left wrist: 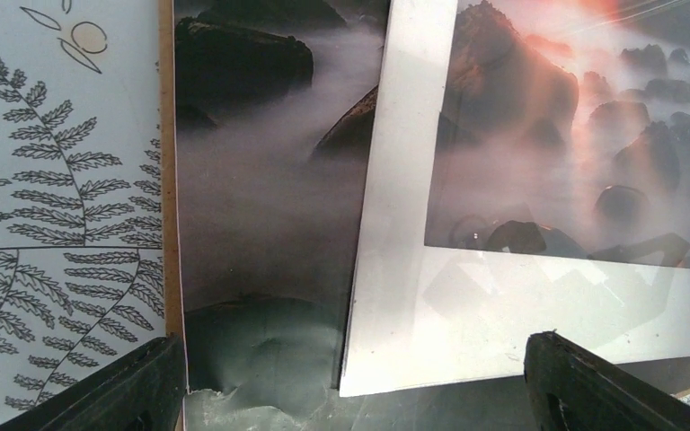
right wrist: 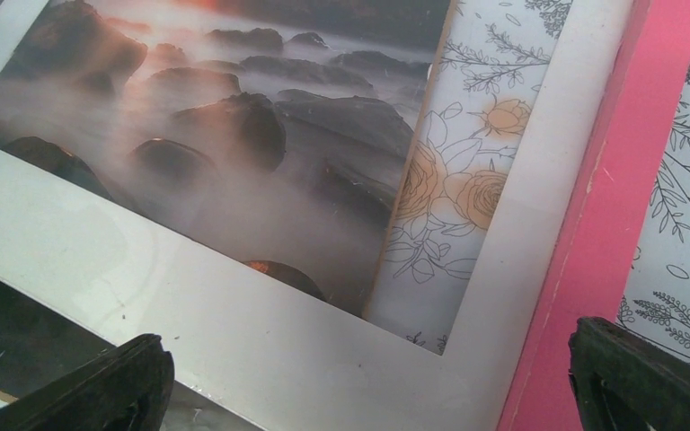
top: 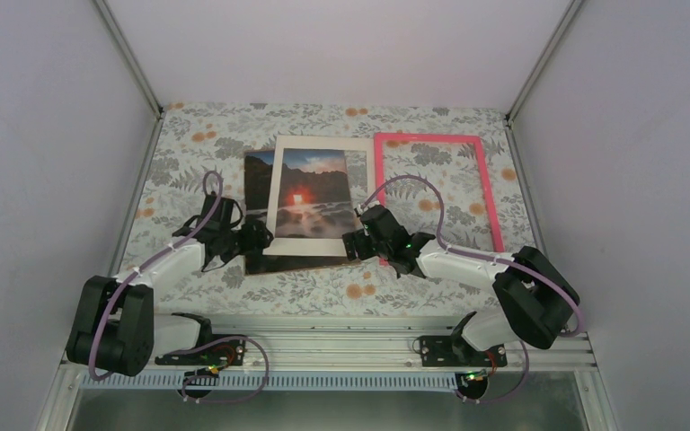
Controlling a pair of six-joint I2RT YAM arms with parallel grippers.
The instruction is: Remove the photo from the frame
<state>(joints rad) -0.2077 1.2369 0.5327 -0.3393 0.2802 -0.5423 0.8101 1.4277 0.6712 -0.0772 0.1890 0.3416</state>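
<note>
Your photo (top: 258,212) lies at picture centre, partly under the white mat (top: 314,245), with the frame (top: 431,137) just right of it. The left gripper (top: 256,239) and right gripper (top: 356,243) both hold their jaws apart.

White mat (top: 310,246) overlying photo (top: 258,211)

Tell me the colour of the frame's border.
Bright pink; the frame shows it best in the top external view.
</note>
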